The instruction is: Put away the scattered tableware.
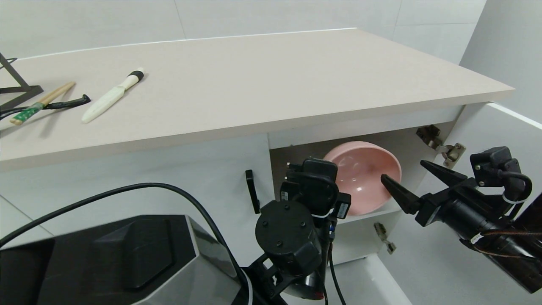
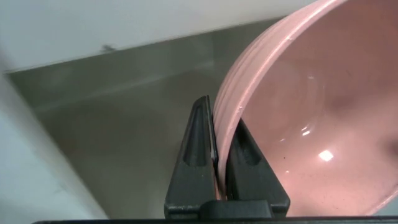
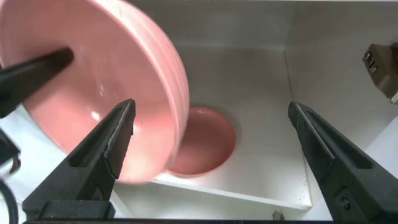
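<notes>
Pink bowl, tilted inside the cabinet, has its rim clamped by the left pincer. Right pincer gapes wide, empty, alongside.

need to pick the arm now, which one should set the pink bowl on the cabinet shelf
Left. The left claw grips the pink bowl by its rim at the cabinet shelf; the right claw is open, holding nothing.

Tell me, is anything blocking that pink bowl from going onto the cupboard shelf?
The cupboard door is open. The pink bowl, pinched at its rim by the left hand, hangs tilted at the opening. A second pink dish already lies on the shelf just behind it; the open right hand hovers alongside.
</notes>
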Robot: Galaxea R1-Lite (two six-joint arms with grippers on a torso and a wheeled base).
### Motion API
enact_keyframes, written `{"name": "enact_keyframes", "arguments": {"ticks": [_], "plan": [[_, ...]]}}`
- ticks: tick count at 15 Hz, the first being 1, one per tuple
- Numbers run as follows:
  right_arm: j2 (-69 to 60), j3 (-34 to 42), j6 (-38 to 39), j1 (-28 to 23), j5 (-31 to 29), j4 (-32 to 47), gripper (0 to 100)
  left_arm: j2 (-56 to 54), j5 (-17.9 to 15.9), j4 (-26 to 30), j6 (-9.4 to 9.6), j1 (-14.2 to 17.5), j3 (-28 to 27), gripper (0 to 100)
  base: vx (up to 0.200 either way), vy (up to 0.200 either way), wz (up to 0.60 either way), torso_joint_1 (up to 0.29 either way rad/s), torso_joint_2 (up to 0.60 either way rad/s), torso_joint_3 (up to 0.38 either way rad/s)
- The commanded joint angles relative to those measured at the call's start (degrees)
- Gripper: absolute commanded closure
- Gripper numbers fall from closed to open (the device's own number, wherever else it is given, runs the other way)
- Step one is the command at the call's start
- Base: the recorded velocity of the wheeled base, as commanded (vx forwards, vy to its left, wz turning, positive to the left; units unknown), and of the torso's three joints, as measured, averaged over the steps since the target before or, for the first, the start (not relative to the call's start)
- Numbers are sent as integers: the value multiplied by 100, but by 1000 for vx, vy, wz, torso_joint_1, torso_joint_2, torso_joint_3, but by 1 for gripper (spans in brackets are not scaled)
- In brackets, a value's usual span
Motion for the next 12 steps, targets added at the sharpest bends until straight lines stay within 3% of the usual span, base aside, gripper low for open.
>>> {"name": "enact_keyframes", "arguments": {"ticks": [1,4,6,7,12], "plan": [[-49,-13,-4,-15,-2,-3,0,25,-28,-3,1,-10,-10,100,0,0,0,0,0,0],[-119,-22,5,-6,7,-3,0,8,-423,-3,1,-54,16,100,0,0,0,0,0,0],[-172,4,5,-6,7,-3,0,8,-511,-3,19,-81,-19,100,0,0,0,0,0,0],[-172,40,5,3,7,-3,100,8,-511,-3,19,-89,-19,100,0,0,0,0,0,0],[-233,31,5,310,7,-3,100,8,-511,-3,54,-89,-28,100,0,0,0,0,0,0]]}}
